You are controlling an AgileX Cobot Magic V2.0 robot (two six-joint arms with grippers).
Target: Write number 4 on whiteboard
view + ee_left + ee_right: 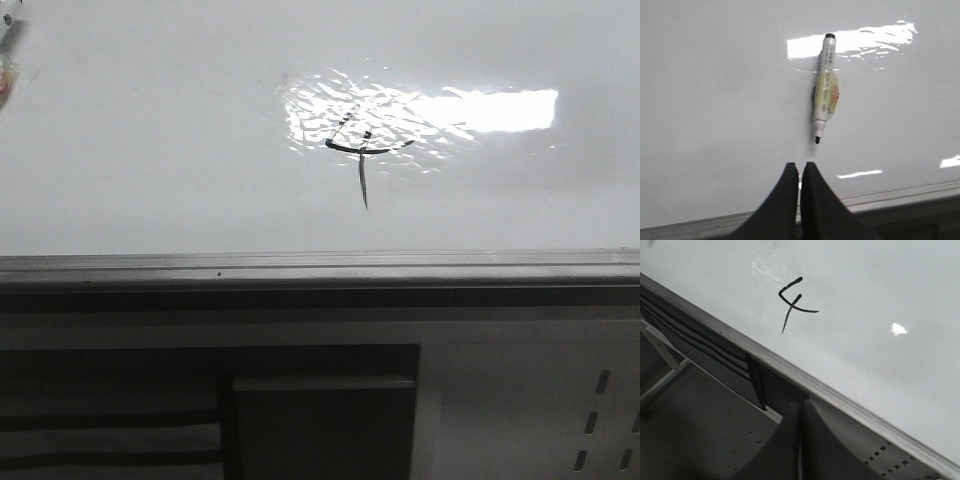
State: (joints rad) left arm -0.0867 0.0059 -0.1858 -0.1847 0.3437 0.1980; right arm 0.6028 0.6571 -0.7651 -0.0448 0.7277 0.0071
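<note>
The whiteboard (150,150) fills the upper half of the front view, glossy white with a grey edge rail. The number 4 (362,160) is drawn in thin black marker by the bright reflection; it also shows in the right wrist view (794,302). A white marker (824,90), uncapped with a yellowish label, lies on the board in the left wrist view. My left gripper (800,166) is shut and empty, just short of the marker's tip. My right gripper (801,406) is shut and empty, off the board over the rail. Neither gripper shows in the front view.
The grey metal rail (320,268) runs along the board's near edge. Below it are a white perforated panel (600,420) and a dark recess (320,420). A strong light reflection (480,110) lies on the board.
</note>
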